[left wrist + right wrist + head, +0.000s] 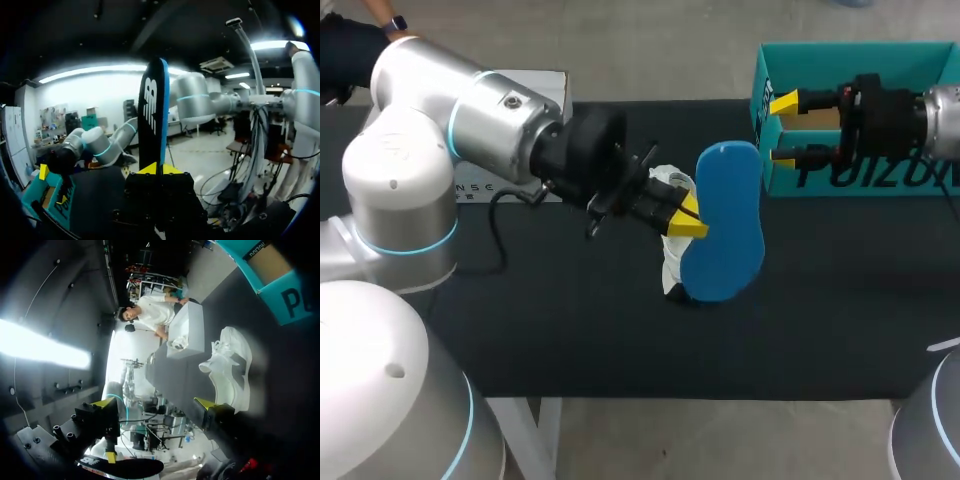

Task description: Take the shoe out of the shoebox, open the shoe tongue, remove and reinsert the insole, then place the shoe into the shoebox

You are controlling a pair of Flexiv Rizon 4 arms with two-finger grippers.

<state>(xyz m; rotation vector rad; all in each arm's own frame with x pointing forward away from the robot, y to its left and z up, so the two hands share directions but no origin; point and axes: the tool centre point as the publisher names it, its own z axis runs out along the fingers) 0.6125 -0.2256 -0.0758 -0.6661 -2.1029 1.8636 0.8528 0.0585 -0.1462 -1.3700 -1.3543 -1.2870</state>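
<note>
My left gripper is shut on the edge of a blue insole, which it holds over the middle of the black table. From the left wrist, the insole stands up between the yellow tips of that gripper, showing its dark printed side and a blue edge. The white shoe lies on the table under the insole, mostly hidden; the right wrist view shows the shoe upright on its sole. My right gripper is open and empty at the left wall of the teal shoebox.
A white box stands at the back left of the table, partly behind my left arm. The teal shoebox lies open at the back right. Black table top stretches in front of the shoe.
</note>
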